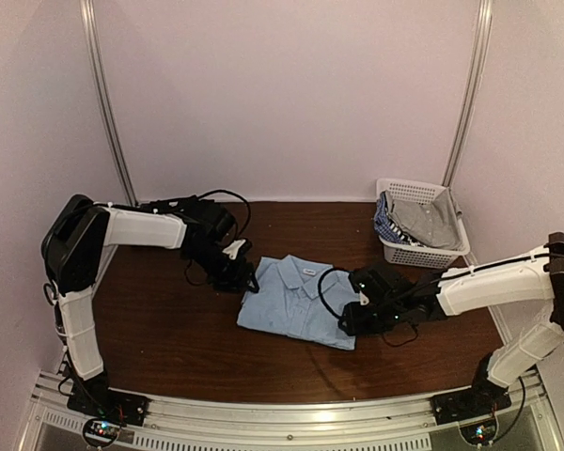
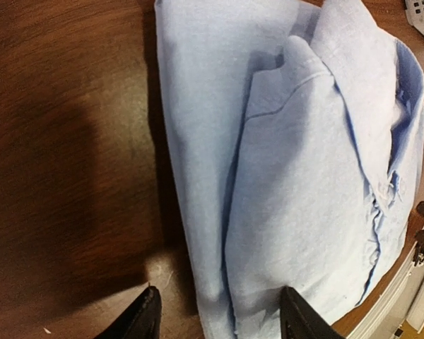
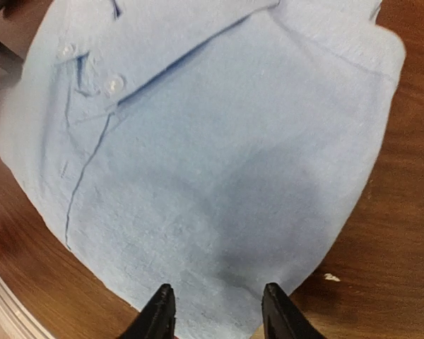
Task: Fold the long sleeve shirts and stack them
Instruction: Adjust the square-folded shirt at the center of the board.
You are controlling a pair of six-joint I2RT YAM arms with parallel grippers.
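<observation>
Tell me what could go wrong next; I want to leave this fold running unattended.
The left gripper and right gripper, both open, straddle opposite edges of the folded light blue shirt; closing may catch only the top layer, so the fold could open. Uneven pulls from both sides might skew it.
</observation>
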